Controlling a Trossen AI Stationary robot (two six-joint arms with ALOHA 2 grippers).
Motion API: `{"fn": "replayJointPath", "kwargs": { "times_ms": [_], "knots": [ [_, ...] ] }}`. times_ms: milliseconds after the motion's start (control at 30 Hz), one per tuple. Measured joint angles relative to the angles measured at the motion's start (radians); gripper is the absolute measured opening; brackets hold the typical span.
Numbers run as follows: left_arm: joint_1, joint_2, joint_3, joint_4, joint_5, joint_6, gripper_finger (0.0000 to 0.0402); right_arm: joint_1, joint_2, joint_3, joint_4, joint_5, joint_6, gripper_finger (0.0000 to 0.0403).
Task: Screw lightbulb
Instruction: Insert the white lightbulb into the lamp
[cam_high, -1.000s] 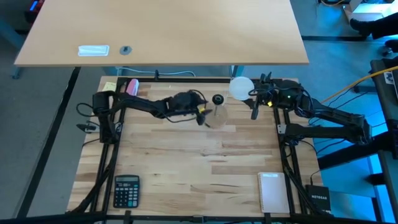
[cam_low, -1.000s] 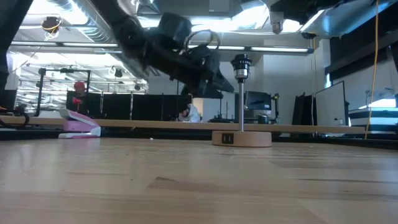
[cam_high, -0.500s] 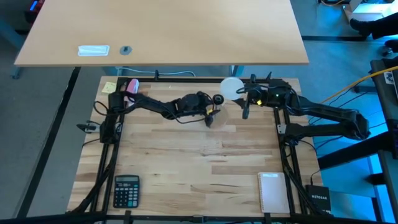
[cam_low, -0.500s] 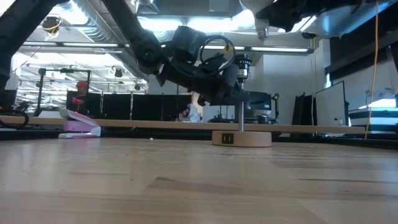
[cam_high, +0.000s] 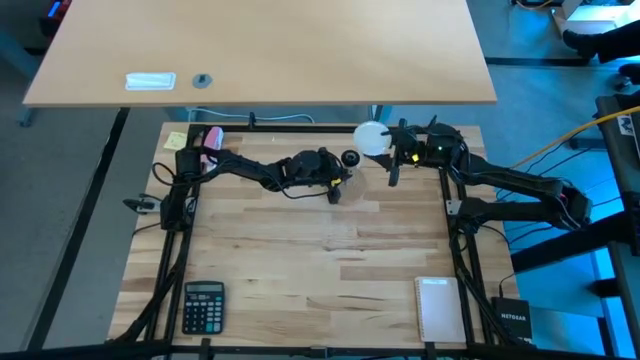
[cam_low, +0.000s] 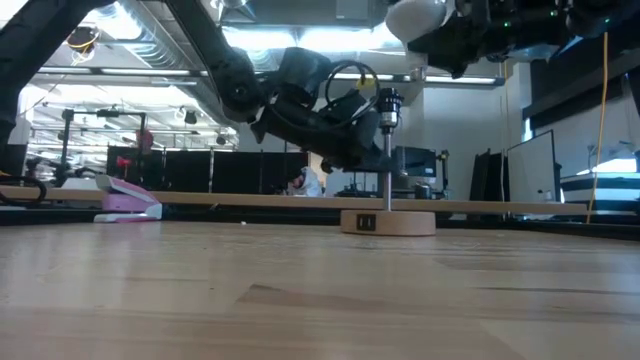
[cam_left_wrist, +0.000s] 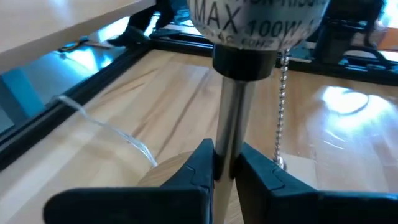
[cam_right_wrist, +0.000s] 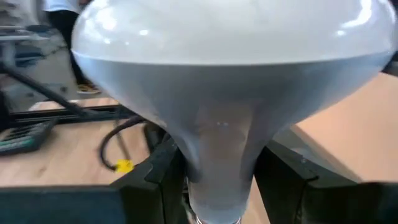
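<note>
- The left gripper (cam_left_wrist: 225, 167) reached across the far part of the tabletop (cam_high: 300, 250) and had its fingers (cam_left_wrist: 198, 163) pinched on the thin metal stem (cam_left_wrist: 232, 124) of the lamp stand, just below the black socket (cam_low: 387, 105).
- In the left wrist view the stem rose between the two dark fingers, touching both, with the socket's collar directly above and a bead pull chain (cam_left_wrist: 283, 99) hanging beside the stem.
- The stand's round wooden base (cam_low: 388, 222) sat flat on the tabletop, the stem upright on it.
- The right gripper (cam_right_wrist: 214, 180) held the lightbulb (cam_high: 371, 138) up in the air, its fingers (cam_right_wrist: 158, 171) closed on the narrow neck of the bulb, with the white globe pointing up and the screw base down.
- In the high view the lightbulb lay just beside the socket, toward the right arm's side and near the far edge of the tabletop; in the low view the globe (cam_low: 415, 16) showed above and a little to one side of the socket, apart from it.
- A pink stapler (cam_high: 211, 138) rested at the far left corner, well apart from the stand.
- A calculator (cam_high: 203, 306) lay near the front left edge and a white notepad (cam_high: 437, 308) near the front right edge.
- Beyond the tabletop a larger pale desk (cam_high: 260, 50) carried two small items.
</note>
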Motion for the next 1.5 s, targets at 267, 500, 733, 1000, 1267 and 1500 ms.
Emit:
{"fn": "replayJointPath", "kwargs": {
  "times_ms": [267,500,733,1000,1267,1500],
  "knots": [
    [-0.038,-0.007,0.002,-0.051,0.077,0.017,0.0029,0.021,0.068,0.000,0.106,-0.101,0.025,0.0164],
    [-0.046,-0.008,0.002,-0.054,0.090,0.022,0.0030,0.021,0.152,0.001,0.205,-0.175,0.061,0.0164],
    [-0.045,-0.007,0.002,-0.052,0.090,0.033,0.0029,0.029,0.191,0.001,0.217,-0.198,0.069,0.0164],
    [-0.045,-0.006,0.001,-0.050,0.089,0.051,0.0029,0.033,0.195,0.001,0.197,-0.189,0.032,0.0164],
    [-0.045,-0.005,0.001,-0.050,0.081,0.046,0.0040,0.034,0.199,0.004,0.153,-0.175,-0.005,0.0164],
    [-0.055,-0.005,0.000,-0.049,0.013,0.033,0.0030,0.034,0.197,-0.024,0.180,-0.152,-0.005,0.0164]
  ]
}}
